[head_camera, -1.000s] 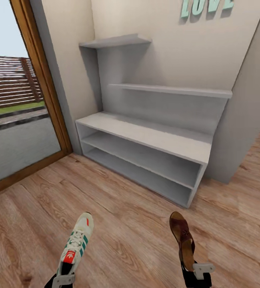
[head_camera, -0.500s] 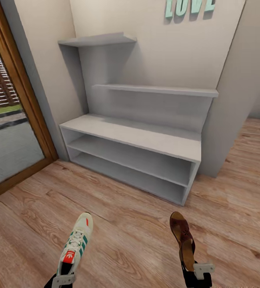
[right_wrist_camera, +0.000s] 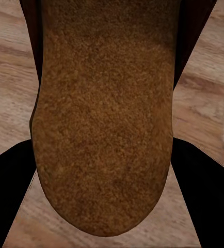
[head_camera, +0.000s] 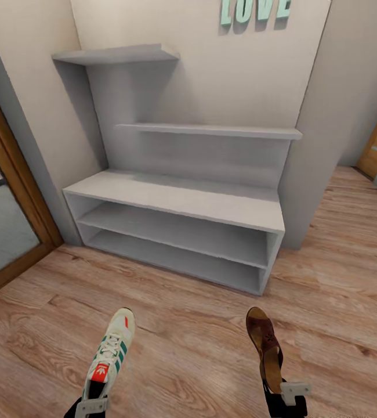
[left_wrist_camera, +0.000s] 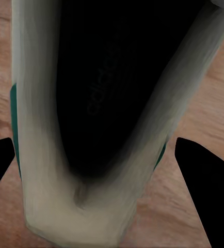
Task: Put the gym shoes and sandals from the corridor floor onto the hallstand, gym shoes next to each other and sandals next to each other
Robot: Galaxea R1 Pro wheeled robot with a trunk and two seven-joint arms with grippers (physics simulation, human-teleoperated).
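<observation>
Carrying shoes toward the rack

Left gripper point(head_camera: 91, 406) clamps a gym shoe point(head_camera: 111, 354) by its heel; right gripper point(head_camera: 287, 395) clamps a sandal point(head_camera: 265, 346). Both hang above the corridor floor point(head_camera: 188, 325), the grey hallstand point(head_camera: 177, 197) ahead.

Home entrance corridor, grey hallstand point(head_camera: 211, 203) against the wall, wood-plank floor point(head_camera: 188, 342), "LOVE" wall letters point(head_camera: 255, 8), glazed door point(head_camera: 3, 232)

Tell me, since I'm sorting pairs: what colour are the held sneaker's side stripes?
Green, on the gym shoe in the left gripper; head view shows it best.
</observation>
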